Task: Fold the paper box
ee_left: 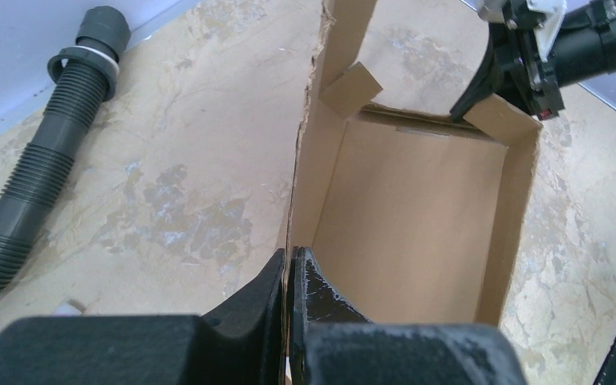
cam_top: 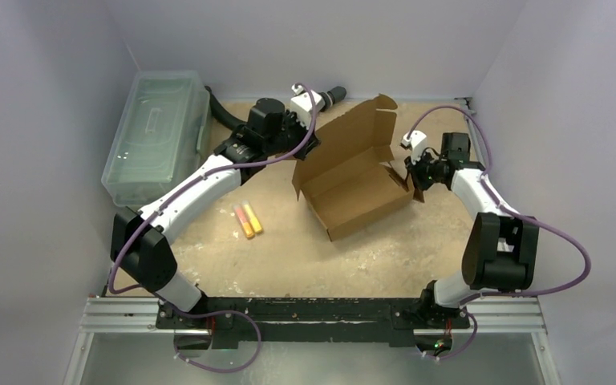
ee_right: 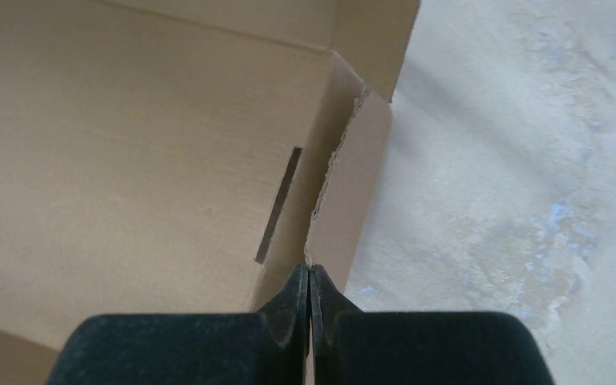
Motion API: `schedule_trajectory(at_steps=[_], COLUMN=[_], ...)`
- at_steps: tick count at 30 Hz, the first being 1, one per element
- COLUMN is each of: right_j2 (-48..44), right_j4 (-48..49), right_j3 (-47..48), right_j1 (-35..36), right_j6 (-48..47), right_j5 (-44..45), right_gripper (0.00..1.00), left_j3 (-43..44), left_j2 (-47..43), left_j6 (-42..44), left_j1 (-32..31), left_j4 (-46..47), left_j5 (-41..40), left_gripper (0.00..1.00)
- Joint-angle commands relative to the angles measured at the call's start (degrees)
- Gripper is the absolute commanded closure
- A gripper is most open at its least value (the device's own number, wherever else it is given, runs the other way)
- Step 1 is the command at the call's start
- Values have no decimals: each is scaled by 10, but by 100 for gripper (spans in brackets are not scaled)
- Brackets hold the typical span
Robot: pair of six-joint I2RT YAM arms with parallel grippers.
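Jaws: both clamped on the paper box point(cam_top: 357, 184) — left gripper point(ee_left: 291, 277) on the edge of its raised lid, right gripper point(ee_right: 310, 281) on its right wall.
Box: open, in the middle of the table point(cam_top: 289, 257) between the arms, lid flap point(cam_top: 366, 120) standing farthest.
Technique: raise lid and wall evenly — uneven pulling could tear them.

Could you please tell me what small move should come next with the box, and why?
Probably the right pincer should fold its wall inward toward the slot, while the left pincer steadies the raised lid: both are shut on the box, and its lid stands open.
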Motion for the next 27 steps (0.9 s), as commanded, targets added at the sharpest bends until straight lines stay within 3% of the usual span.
schedule_trajectory(at_steps=[1,7,13,19,27], right_j2=[0,33,41,46,43], right_j4=[46,33,36,37,37], right_j3=[11,18,13,19,19], right_j1=[-1,-4,-13,-63,-69], right_j6=[88,88,87,94,97], right_j5=[42,45,-3,-58,-106], right_gripper=[100,100,100,100,100], left_j3=[16,-7,-54,-75,-78], left_j2=[-2,-30,-74,-97,-99], left_j6=[1,24,33,60,63], left_j1=[2,3,2,8,9], left_j4=[24,27,80,79,69], left_j5=[27,48,54,47,59], left_gripper=[100,100,100,100,100])
